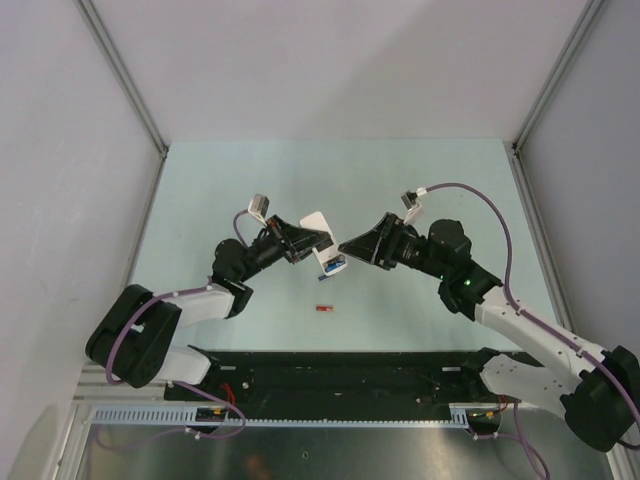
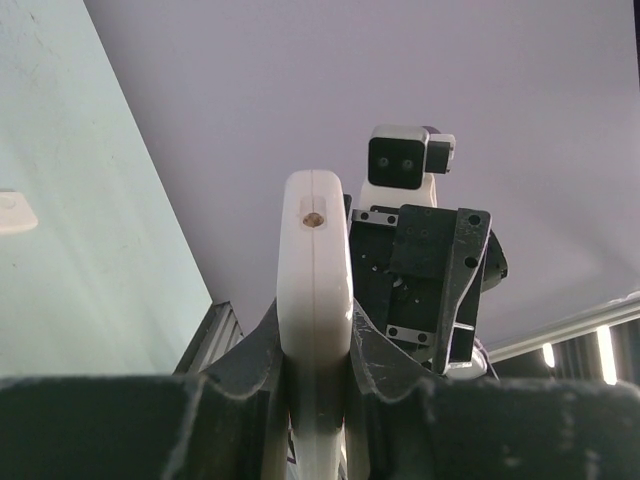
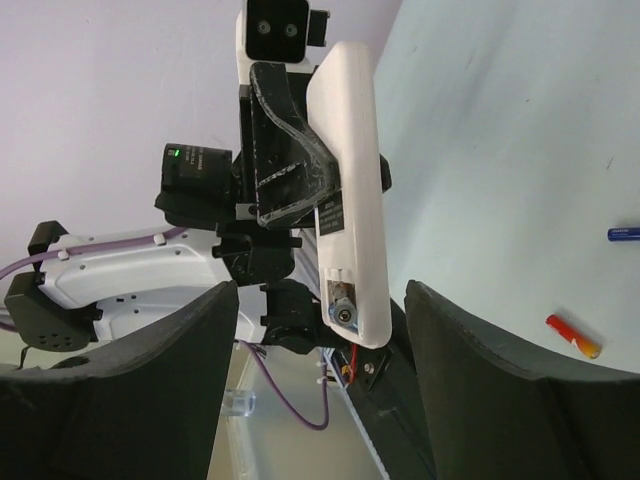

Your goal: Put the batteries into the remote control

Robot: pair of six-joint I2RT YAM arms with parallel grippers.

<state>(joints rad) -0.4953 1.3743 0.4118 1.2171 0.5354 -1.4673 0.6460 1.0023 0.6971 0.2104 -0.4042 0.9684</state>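
My left gripper is shut on the white remote control and holds it above the table; in the left wrist view the remote stands edge-on between the fingers. In the right wrist view the remote's narrow white side faces me, with its battery bay open at the lower end and a blue-rimmed battery end showing inside. My right gripper is open and empty, its jaws wide on either side of that end. A red battery and a blue battery lie on the table.
A small white flat piece lies on the pale green table. The black base rail runs along the near edge. Grey walls enclose the back and both sides.
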